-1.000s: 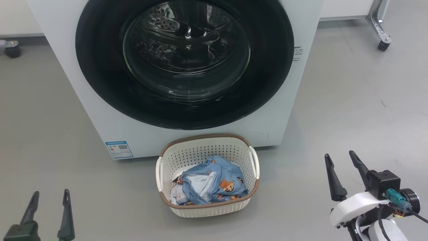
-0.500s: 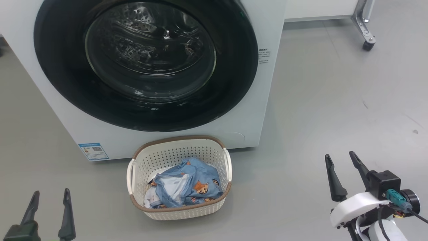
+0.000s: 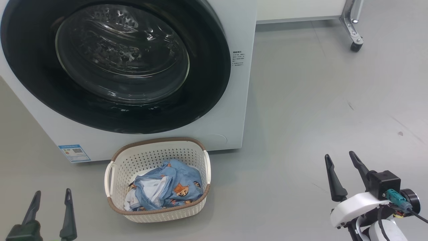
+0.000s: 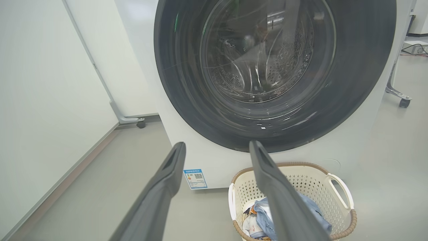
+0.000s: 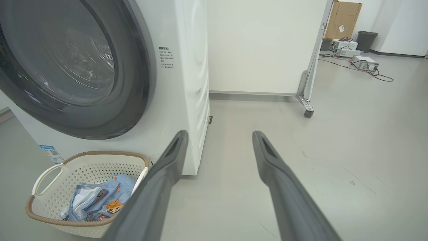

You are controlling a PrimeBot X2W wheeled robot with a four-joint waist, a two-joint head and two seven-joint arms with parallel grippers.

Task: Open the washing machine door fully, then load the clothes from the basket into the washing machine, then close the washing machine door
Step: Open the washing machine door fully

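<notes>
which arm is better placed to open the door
Left, probably: the left tool is open and points at the closed door, while the right tool aims past the machine at the floor. Where the handle sits I cannot tell.

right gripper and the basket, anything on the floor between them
No, in the head view the stretch between the right gripper and the basket is bare grey floor.

Place: a lab or test room.
Walls: white partition panels [image 5: 260, 43] on castors [image 5: 308, 113].
Floor: bare grey floor [image 5: 334, 150], electronic boxes [image 5: 364, 62] and cables [image 5: 388, 80] lying on it.
Corner: cardboard box [image 5: 342, 20], bin [image 5: 366, 39].
Appliance: washing machine [image 5: 187, 83] standing among the panels.
</notes>
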